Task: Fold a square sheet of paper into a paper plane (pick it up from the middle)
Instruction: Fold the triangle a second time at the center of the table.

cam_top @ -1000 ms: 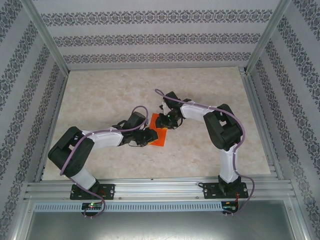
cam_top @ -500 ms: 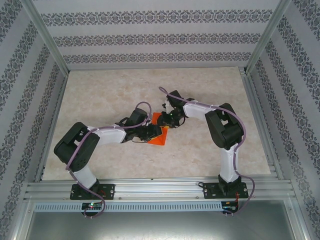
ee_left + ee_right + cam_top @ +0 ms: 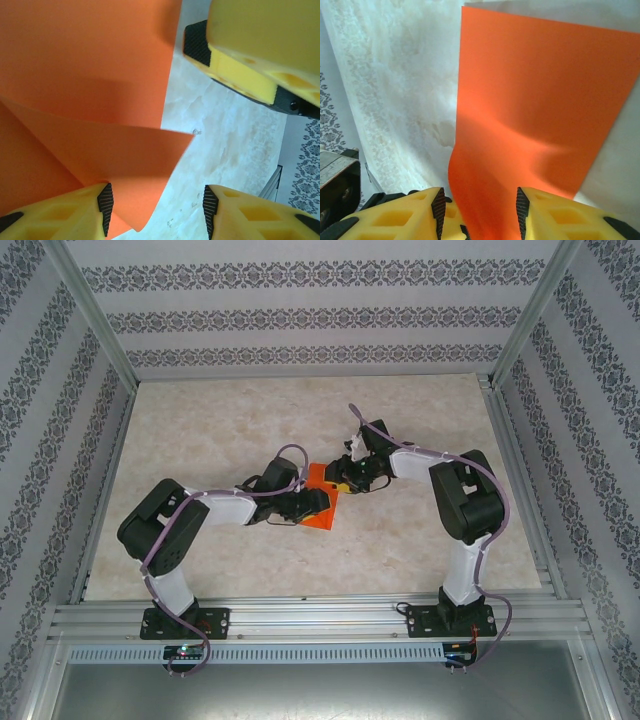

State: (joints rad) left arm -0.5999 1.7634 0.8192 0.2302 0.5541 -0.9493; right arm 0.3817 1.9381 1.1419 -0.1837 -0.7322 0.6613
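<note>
Orange-red and thin, the square sheet of paper (image 3: 325,513) lies near the centre of the marbled worktop (image 3: 200,420), directly between the two hands.

Left hand (image 3: 314,503): fingers apart, positioned over the sheet's near-left part. In the left wrist view, a corner flap stands raised above the rest of the sheet. Its edge passes just beside one finger pad (image 3: 105,205); whether they touch cannot be told.

Right hand (image 3: 346,481): fingers apart, straddling the sheet's far-right edge. The paper curls up between the pads (image 3: 439,205), unpinched.

Patterned wall panels (image 3: 300,320) and an aluminium frame (image 3: 300,615) enclose the worktop.
</note>
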